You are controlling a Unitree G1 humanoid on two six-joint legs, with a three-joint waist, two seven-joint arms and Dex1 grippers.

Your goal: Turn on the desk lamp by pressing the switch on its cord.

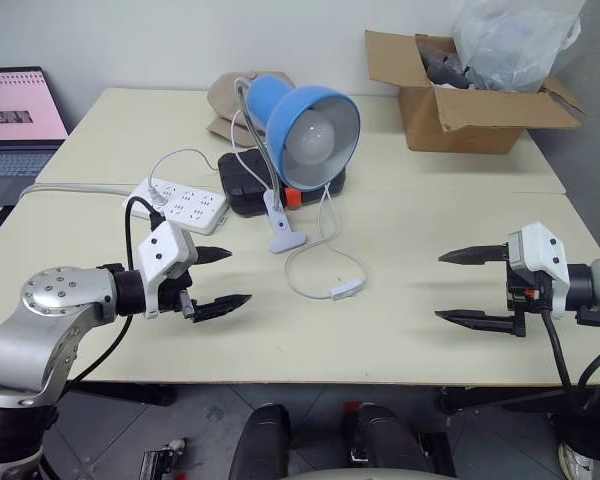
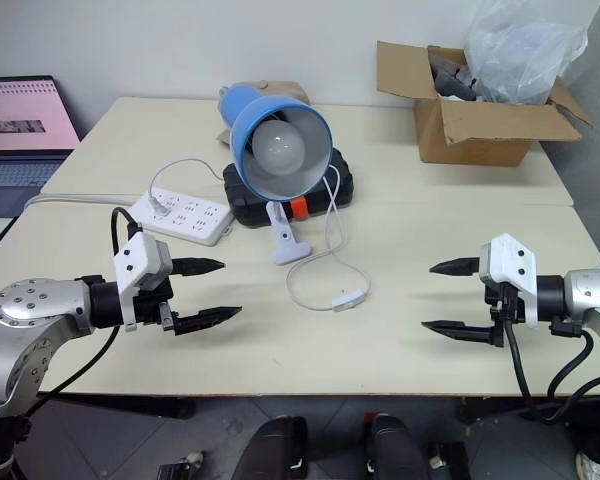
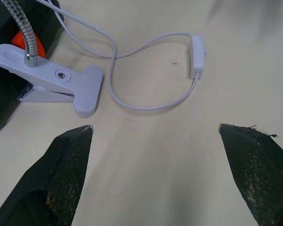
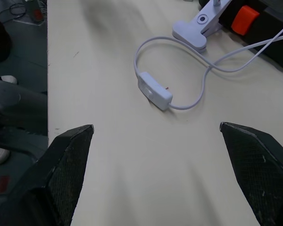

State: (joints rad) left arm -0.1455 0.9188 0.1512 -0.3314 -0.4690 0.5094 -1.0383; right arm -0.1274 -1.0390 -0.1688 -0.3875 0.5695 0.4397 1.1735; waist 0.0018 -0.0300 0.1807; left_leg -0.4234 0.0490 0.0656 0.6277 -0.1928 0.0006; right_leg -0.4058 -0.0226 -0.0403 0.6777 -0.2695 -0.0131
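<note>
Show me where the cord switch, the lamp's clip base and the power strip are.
switch (image 4: 154, 90), right wrist view, top face.
clip base (image 3: 61, 84), left wrist view, upper arm.
power strip (image 1: 185, 205), left eye view, socket face.

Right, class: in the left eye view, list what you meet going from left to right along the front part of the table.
left gripper → switch → right gripper
</note>
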